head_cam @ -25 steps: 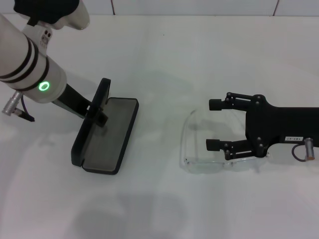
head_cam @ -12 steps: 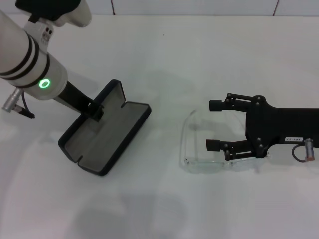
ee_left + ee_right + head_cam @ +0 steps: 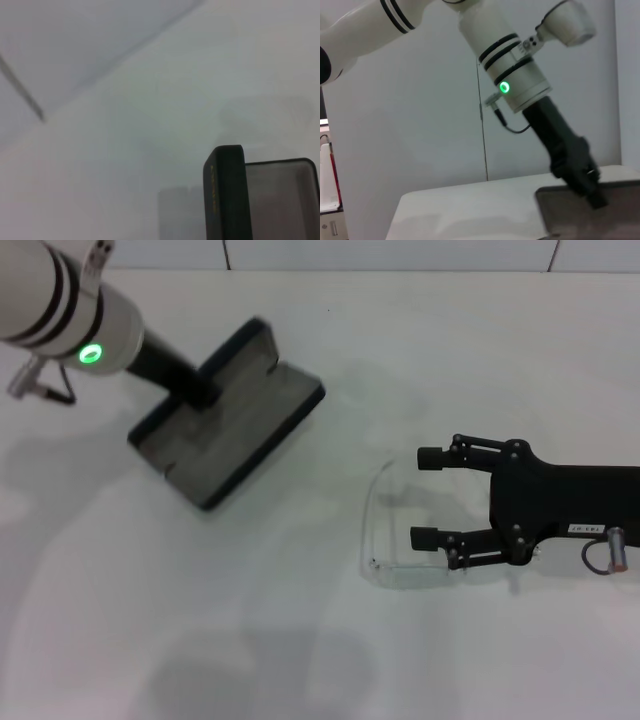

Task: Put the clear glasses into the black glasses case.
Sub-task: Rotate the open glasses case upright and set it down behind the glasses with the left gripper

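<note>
The black glasses case (image 3: 235, 405) lies open, its grey lining facing up, at the far left of the table. My left gripper (image 3: 197, 390) is shut on its lid's outer edge and holds it off the white table (image 3: 300, 640). The left wrist view shows the lid edge with orange lettering (image 3: 224, 195). The case's edge (image 3: 590, 212) and my left gripper (image 3: 580, 172) also show in the right wrist view. The clear glasses (image 3: 374, 530) lie on the table at centre right. My right gripper (image 3: 428, 496) stands open just right of them, its nearer finger over the lens front.
The white table meets a tiled wall (image 3: 400, 252) at the back. A shadow (image 3: 270, 660) falls on the table's near side.
My left gripper has carried the case up and toward the back, turning it and laying it more open. The right gripper and the glasses have hardly moved.
</note>
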You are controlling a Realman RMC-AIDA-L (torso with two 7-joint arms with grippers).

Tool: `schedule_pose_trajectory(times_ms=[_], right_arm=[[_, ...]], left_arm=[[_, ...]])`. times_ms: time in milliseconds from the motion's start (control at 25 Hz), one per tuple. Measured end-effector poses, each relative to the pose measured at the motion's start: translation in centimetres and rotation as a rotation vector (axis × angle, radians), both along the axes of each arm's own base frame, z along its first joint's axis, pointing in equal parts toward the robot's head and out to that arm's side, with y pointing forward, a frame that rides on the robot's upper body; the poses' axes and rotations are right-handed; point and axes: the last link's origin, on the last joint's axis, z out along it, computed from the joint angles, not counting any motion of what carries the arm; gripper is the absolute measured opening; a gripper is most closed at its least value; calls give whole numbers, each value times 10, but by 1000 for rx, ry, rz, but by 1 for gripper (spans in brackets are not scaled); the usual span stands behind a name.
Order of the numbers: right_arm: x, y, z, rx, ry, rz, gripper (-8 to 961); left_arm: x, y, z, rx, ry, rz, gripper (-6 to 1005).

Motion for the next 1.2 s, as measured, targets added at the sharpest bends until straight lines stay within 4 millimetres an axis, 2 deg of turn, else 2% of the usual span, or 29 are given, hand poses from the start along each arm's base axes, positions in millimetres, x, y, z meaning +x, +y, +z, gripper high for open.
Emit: schedule_pose_trajectory(times_ms=[160,320,400,440,600,920,1200], right_arm=[[-2,-2,-5,-4,10,0,870],[-2,-7,-10,-2,21,2,870],[-1,-9,-12,-2,27,-3,870],[-2,-10,-13,-3,30,-5,870],[2,-16,-15,-8,44,-22,869],[1,-23,-23,-19,64,-41,869],[4,-25,-21,0,86,-66,869]], left_arm=[[10,12,1,-23,72,-240,201],[17,20,-6,-70,123,-464,202],[18,21,-8,-81,129,-504,202],[20,22,-15,-119,144,-606,202],[22,20,-30,-169,161,-682,203],[17,29,-52,-177,192,-700,204],[14,29,-62,-189,234,-717,205]])
